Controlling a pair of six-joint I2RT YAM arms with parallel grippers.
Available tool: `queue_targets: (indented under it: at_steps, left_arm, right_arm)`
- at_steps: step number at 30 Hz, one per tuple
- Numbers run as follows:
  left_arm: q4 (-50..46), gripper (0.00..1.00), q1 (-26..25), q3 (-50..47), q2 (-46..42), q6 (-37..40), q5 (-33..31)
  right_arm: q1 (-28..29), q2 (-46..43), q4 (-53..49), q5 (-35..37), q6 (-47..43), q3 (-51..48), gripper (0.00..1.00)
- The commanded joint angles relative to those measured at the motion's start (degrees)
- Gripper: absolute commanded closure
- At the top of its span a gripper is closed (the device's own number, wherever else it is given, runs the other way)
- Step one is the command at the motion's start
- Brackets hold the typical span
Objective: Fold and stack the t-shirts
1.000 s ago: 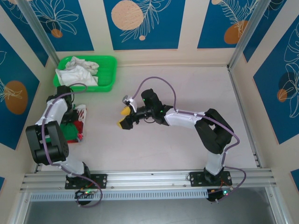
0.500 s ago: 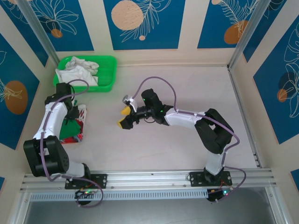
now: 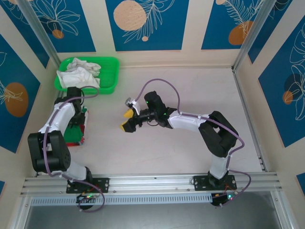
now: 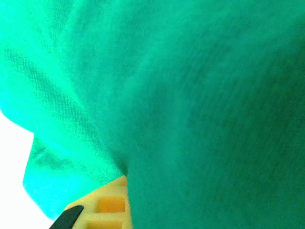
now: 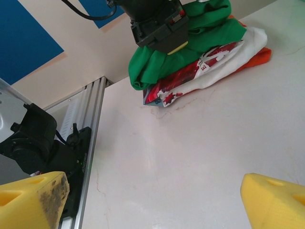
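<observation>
Right wrist view shows the left gripper (image 5: 175, 46) pinched nearly shut on the green t-shirt (image 5: 209, 28), which lies atop the red t-shirt (image 5: 190, 77) at upper centre. The right gripper (image 3: 127, 120) hangs wide open and empty, well apart; the left arm is nearer.

red tee (image 5: 190, 78): has a white print (image 5: 206, 67), seen from my right wrist cam
readable?: nope, letters too small + crumpled, can't make out any word tbh
top cam: same tee, print's just a blur
</observation>
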Motion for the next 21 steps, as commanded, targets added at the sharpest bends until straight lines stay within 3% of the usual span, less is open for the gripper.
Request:
queue_targets:
  at_steps: [1,7,10,11,14,21]
  left_arm:
    - [-1.5,0.95,-0.3,-0.4,-0.1,1.2,-5.0]
    - [-0.9,0.93,-0.3,-0.8,0.4,1.1,-4.9]
    - [-1.4,0.84,-0.3,-0.5,1.7,0.8,-4.9]
    - [-1.6,0.75,-0.3,-0.4,2.0,0.5,-4.5]
    - [-1.7,0.36,-0.3,-0.1,1.6,-0.3,-2.1]
    - [-0.5,0.07,-0.2,1.6,-3.6,-2.8,8.1]
  right_arm:
    - [-0.3,-1.3,-0.1,0.1,0.0,-0.9,0.07]
    - [-0.3,-1.1,-0.2,-0.1,-0.1,-0.7,0.06]
    - [-0.3,-1.1,-0.2,-0.1,-0.1,-0.7,0.07]
    - [-0.3,-1.2,-0.3,-0.1,-0.2,-0.8,0.07]
    - [-0.4,-1.4,-0.4,0.1,-0.2,-0.8,0.07]
    - [-0.3,-1.4,-0.7,0.0,-0.1,-0.7,0.07]
